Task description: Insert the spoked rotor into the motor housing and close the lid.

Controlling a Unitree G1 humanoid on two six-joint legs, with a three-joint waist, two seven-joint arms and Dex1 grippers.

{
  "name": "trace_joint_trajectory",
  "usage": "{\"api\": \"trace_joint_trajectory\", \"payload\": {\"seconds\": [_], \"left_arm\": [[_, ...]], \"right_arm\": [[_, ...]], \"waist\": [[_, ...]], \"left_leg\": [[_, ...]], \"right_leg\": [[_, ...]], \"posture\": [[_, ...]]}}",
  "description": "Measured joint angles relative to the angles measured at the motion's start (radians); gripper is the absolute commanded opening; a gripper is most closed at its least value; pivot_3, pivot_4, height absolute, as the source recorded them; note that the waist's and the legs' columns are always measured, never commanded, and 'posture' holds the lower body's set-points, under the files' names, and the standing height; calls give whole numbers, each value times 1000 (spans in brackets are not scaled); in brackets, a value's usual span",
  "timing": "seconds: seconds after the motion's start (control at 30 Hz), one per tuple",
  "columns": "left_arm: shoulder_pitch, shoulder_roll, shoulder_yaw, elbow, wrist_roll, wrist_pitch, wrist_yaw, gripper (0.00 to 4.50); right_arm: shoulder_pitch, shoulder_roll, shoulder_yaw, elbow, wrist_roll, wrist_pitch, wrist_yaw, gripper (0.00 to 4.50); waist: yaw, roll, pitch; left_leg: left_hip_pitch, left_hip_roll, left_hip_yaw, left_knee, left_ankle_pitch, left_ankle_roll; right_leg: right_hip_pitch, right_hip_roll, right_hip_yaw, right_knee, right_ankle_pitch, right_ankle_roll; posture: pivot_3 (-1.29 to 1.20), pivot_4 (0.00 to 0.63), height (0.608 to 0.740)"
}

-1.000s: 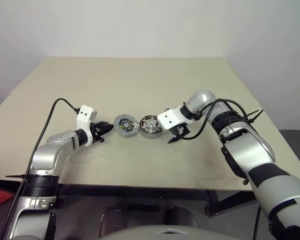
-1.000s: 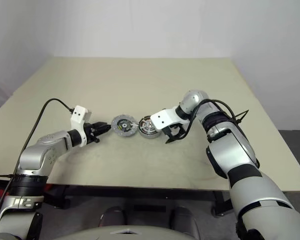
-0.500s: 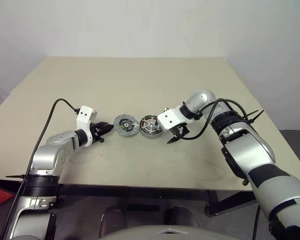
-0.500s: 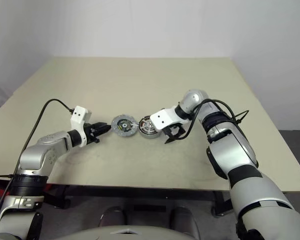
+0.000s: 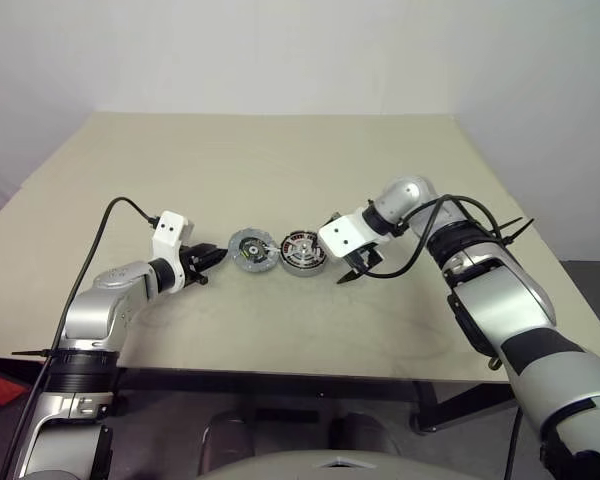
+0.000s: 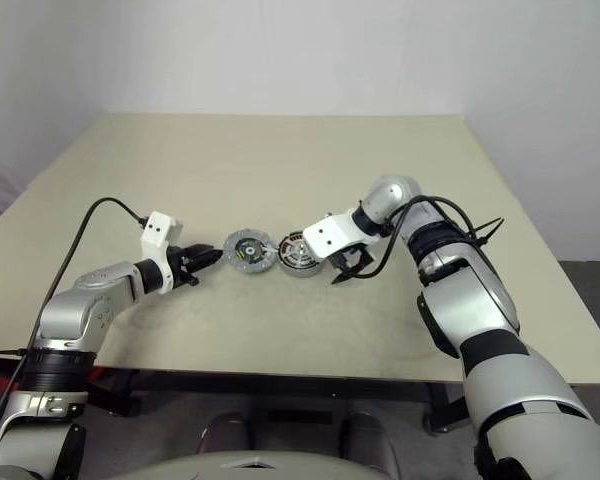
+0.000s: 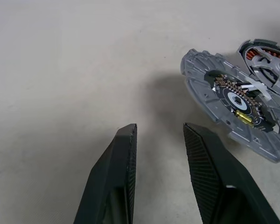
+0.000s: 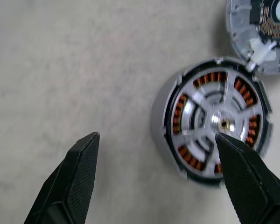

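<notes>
Held just above the beige table (image 5: 280, 160), both empty: left gripper (image 5: 212, 259) part-open, right gripper (image 5: 357, 268) wide.

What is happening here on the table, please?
A two-armed robot is assembling a small motor on a table. The spoked rotor already sits inside the motor housing. The right gripper hangs open beside the housing, holding nothing. The lid lies open next to the housing, not yet closed. The left gripper, empty and partly open, points at the lid.
</notes>
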Motion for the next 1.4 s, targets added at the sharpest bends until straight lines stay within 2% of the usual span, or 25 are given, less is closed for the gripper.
{"api": "trace_joint_trajectory", "payload": {"seconds": [0.27,0.4,0.53,0.73,0.9,1.0,1.1,1.23,1.4], "left_arm": [[0,-4,0,2,0,-2,1,1688],[0,-4,0,3,2,-2,1,1688],[0,-4,-1,3,2,-2,1,1688],[0,-6,-1,5,3,-3,0,1688],[1,-11,-1,5,4,-3,6,1688],[7,-18,-1,4,4,-3,9,1688],[9,-18,-1,3,4,-3,9,1688],[9,-18,-1,3,4,-2,9,1688],[9,-18,-2,1,4,-2,9,1688]], "right_arm": [[-38,-15,29,0,-79,-26,-122,4478],[-38,5,27,0,-63,-15,-111,4478],[-38,40,-15,-2,-3,71,-81,4478],[-40,155,-168,-77,174,445,-102,4478],[-123,262,-391,-79,371,940,-318,4478],[-131,289,-485,-87,443,1068,-473,4478],[-61,311,-543,-87,471,1084,-633,4478],[57,317,-561,-85,460,945,-799,4478],[108,294,-570,-87,449,792,-871,4478]], "waist": [[-3,0,0],[-3,0,0],[-3,0,0],[-2,1,1],[1,1,1],[5,1,1],[6,1,1],[4,1,1],[1,1,1]], "left_leg": [[0,0,0,0,0,0],[0,0,0,0,0,0],[0,0,0,0,0,0],[0,1,0,0,0,0],[1,1,0,-1,1,-1],[1,1,0,-1,1,-2],[1,0,0,-2,3,-6],[1,0,0,-2,4,-8],[1,0,0,-3,4,-8]], "right_leg": [[0,0,0,0,0,0],[0,0,0,0,0,0],[-1,0,0,0,0,0],[-1,1,0,2,-1,-1],[-1,0,0,2,-1,-1],[-1,0,0,1,-1,-2],[-1,0,0,1,-1,-2],[-3,0,0,1,-1,-2],[-3,0,0,1,-1,-1]], "posture": [[0,0,740],[0,0,740],[0,0,740],[0,0,740],[0,0,740],[0,0,740],[0,0,740],[0,0,740],[0,0,740]]}}
